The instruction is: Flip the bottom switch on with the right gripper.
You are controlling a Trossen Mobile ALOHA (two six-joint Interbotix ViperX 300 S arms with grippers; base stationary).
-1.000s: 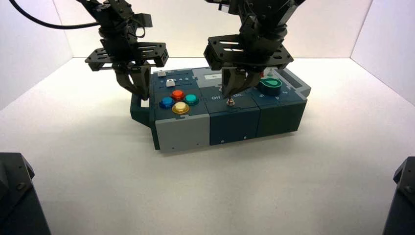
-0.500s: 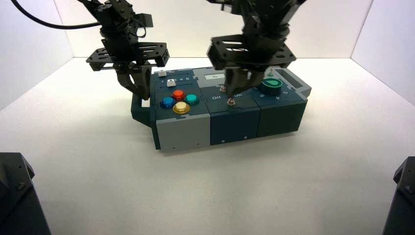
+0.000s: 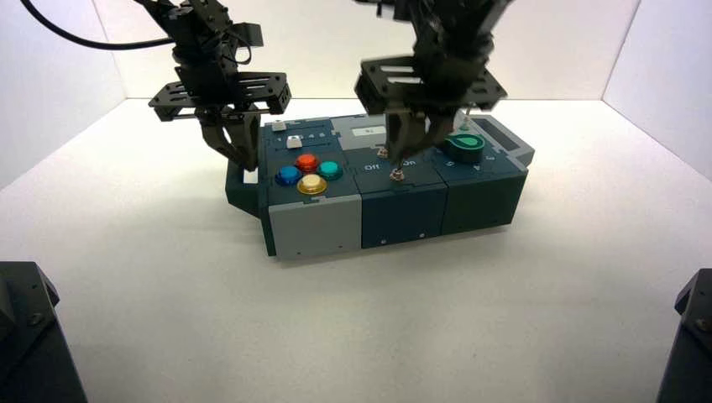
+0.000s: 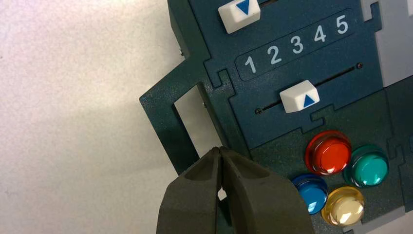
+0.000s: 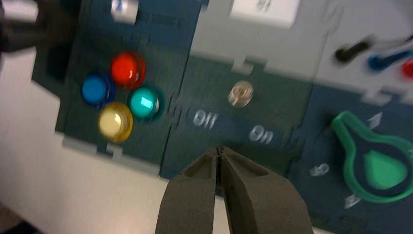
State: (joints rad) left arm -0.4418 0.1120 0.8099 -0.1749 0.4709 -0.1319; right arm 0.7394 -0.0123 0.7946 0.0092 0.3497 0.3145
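The bottom switch [image 3: 396, 175], a tiny silver toggle, stands near the front edge of the box's dark middle panel, just in front of the "Off" and "On" lettering. My right gripper [image 3: 410, 151] is shut and empty, a little above and behind it. In the right wrist view the shut fingertips [image 5: 221, 147] cover the bottom switch. Only the upper toggle [image 5: 240, 93] shows there, beyond the lettering. My left gripper [image 3: 245, 163] is shut and empty at the bracket on the box's left end, as the left wrist view [image 4: 220, 149] also shows.
The box [image 3: 317, 227] carries red, blue, teal and yellow push buttons [image 3: 306, 159], two white sliders [image 4: 299, 96] by numerals 1 to 5, and a green knob [image 3: 464, 147] at the right. White walls enclose the table. Dark stands sit at both front corners.
My right gripper has moved only slightly, its fingertips still close to the bottom switch. The left arm has stayed put.
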